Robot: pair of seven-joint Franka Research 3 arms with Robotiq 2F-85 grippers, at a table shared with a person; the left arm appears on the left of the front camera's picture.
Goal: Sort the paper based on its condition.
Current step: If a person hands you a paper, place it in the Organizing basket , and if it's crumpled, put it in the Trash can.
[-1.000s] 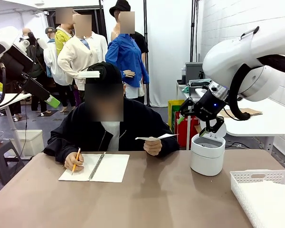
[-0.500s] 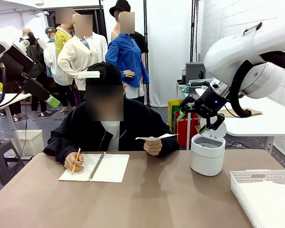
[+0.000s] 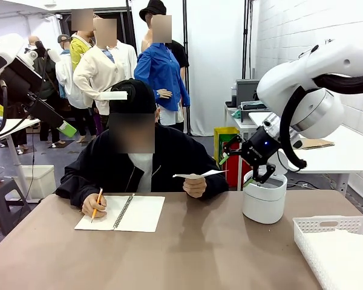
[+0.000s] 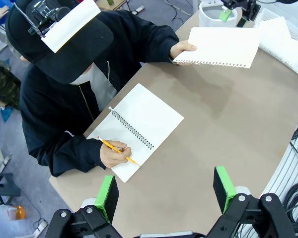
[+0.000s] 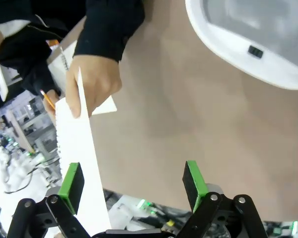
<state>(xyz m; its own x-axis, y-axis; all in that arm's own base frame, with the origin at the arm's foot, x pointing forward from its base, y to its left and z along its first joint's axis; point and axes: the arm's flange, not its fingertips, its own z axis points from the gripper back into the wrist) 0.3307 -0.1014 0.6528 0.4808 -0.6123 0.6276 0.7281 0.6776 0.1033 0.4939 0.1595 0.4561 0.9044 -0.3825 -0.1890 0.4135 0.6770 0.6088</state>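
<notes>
Right gripper (image 5: 131,186) fingers spread wide over the brown worktop (image 5: 188,114), person's hand (image 5: 92,82) holding the paper (image 5: 79,163) edge-on beside one green pad, white bin (image 5: 248,37) top right

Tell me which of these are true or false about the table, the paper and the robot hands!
1. The person holds a loose paper up off the table. True.
2. The right hand is shut on the paper. False: its fingers are spread open with nothing between them, and the person's hand has the paper.
3. A pencil is over the open notebook. True.
4. The white bin lies tipped on its side. False: it stands upright.
5. The left hand is open above the table. True.
6. The basket sits next to the notebook. False: it is at the other end of the table, past the bin.
</notes>
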